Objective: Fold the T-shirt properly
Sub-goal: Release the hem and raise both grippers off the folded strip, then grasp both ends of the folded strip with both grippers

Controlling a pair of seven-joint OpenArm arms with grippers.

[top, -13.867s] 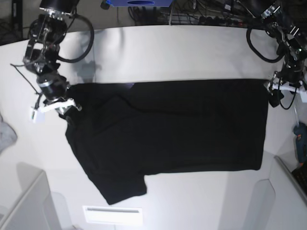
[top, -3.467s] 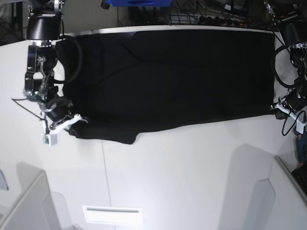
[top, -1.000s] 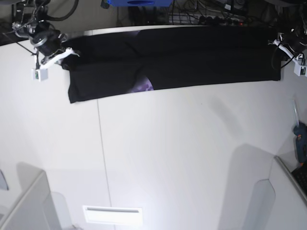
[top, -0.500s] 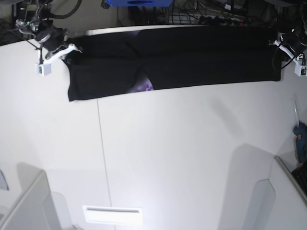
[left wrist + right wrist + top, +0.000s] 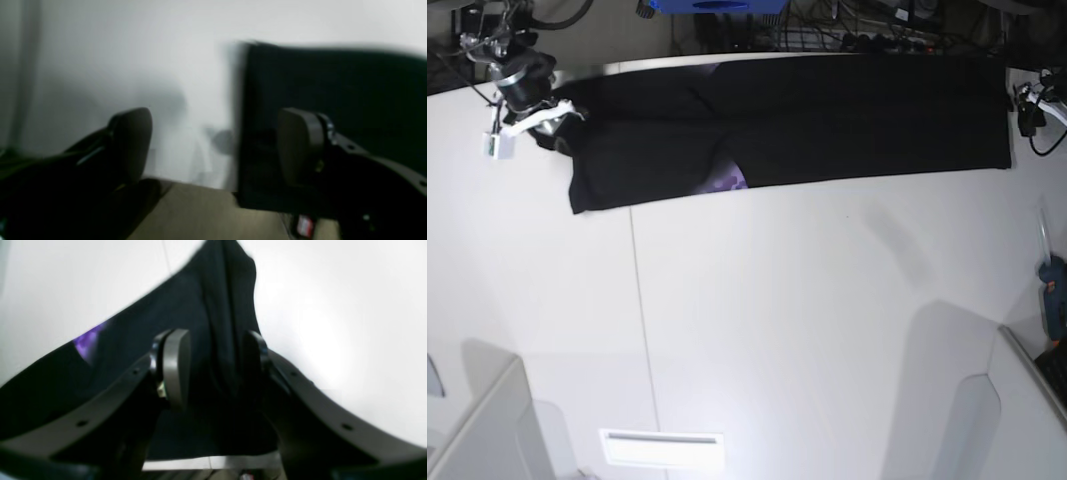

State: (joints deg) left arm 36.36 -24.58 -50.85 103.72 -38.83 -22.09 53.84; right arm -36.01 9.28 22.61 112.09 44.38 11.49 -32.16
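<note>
The black T-shirt (image 5: 827,115) lies as a long folded band along the table's far edge, and a bit of purple print (image 5: 727,180) peeks out at its near hem. My right gripper (image 5: 552,120) is at the shirt's left end. In the right wrist view its fingers (image 5: 175,366) stand apart above the T-shirt (image 5: 230,323) without pinching it. My left gripper (image 5: 1027,105) hangs just off the shirt's right end. In the left wrist view it (image 5: 213,146) is wide open, with the T-shirt's corner (image 5: 333,93) under one finger (image 5: 300,146).
A blue-handled tool (image 5: 1053,295) lies at the table's right edge. A white slotted plate (image 5: 662,448) sits near the front edge between grey panels at both front corners. Cables and a blue box (image 5: 717,5) lie behind the table.
Both grippers are still open and clear of the T-shirt's ends. The left gripper has drawn off to the right, the right one has shifted slightly left. The T-shirt lies still.
</note>
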